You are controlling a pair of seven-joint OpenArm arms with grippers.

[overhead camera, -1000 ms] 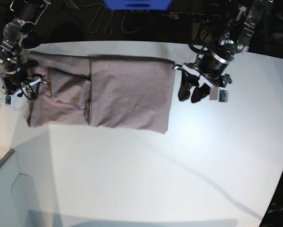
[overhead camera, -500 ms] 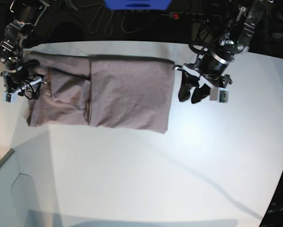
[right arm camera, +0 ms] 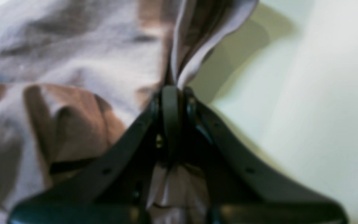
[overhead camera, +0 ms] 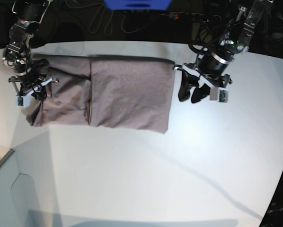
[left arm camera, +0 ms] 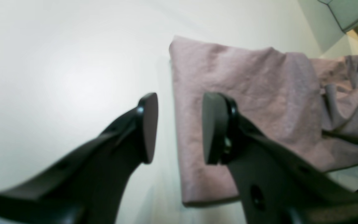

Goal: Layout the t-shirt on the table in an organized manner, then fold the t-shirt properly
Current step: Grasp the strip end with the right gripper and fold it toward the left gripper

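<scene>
Over on the far left of the base view, the right gripper [overhead camera: 31, 90] sat at the shirt's [overhead camera: 127, 92] left end, and its jaws were clamped tight on a pinch of cloth. The right wrist view confirmed it: a fold of fabric [right arm camera: 194, 40] rose straight out from between the closed fingertips [right arm camera: 170, 102], though that picture was blurred. The cloth around that grip was bunched and creased.

The shirt lay along the far side of the table [overhead camera: 146, 179], spread as a wide band, its bigger right-hand panel flat with a straight right edge. A vertical fold line ran down where the rumpled left part met that panel.

Just beside that right edge hung the left gripper [overhead camera: 191, 94], off the cloth, above bare tabletop. Its jaws stood apart with nothing between them. In the left wrist view one finger [left arm camera: 148, 124] was over white table [left arm camera: 57, 77], the other [left arm camera: 214, 124] in front of the shirt's [left arm camera: 247, 93] edge, with a clear gap between the pads.
</scene>
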